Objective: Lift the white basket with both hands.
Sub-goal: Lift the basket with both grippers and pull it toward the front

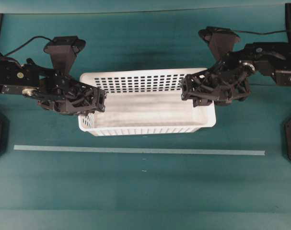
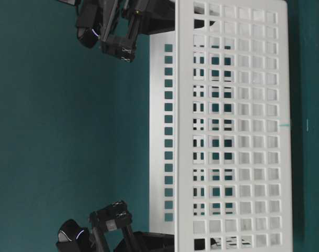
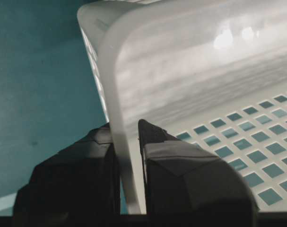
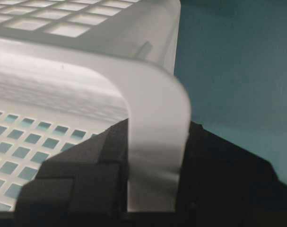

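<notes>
You have the white basket (image 1: 147,108) mid-table: left gripper (image 1: 101,101) clamps its nine o'clock rim, right gripper (image 1: 186,91) its three o'clock rim. Grasping looks done; raising remains.

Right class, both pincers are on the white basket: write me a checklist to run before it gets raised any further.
1. Left pincer shut on the basket wall: ok.
2. Right pincer shut on the opposite rim: ok.
3. Grips at opposite short ends of the white basket: ok.
4. Basket empty: ok.
5. Basket level between the grips: cannot tell.
6. Basket clear of the table: cannot tell.
</notes>
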